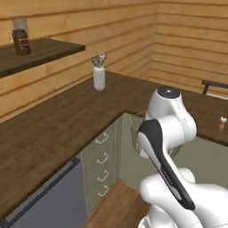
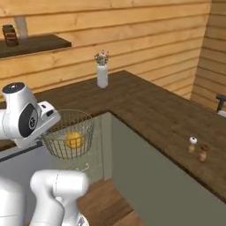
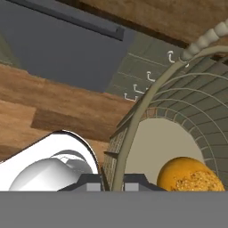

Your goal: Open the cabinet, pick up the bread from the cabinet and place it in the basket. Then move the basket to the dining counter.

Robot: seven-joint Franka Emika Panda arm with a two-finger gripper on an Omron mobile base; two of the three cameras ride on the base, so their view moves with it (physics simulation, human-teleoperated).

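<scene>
The arm (image 1: pixel 171 147) hides what looks like the basket (image 1: pixel 135 129) beside the dining counter (image 1: pixel 133 93).

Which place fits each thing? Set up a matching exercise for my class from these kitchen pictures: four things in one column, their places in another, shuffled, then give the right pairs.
Things:
1. bread
2. basket
3. white vase of flowers
4. dark jar

Places:
A. on the wall shelf
B. held by its rim in the shut gripper, above the floor
C. inside the basket
D. on the dark wood counter near the plank wall

Pairs: 1-C, 2-B, 3-D, 4-A
</scene>
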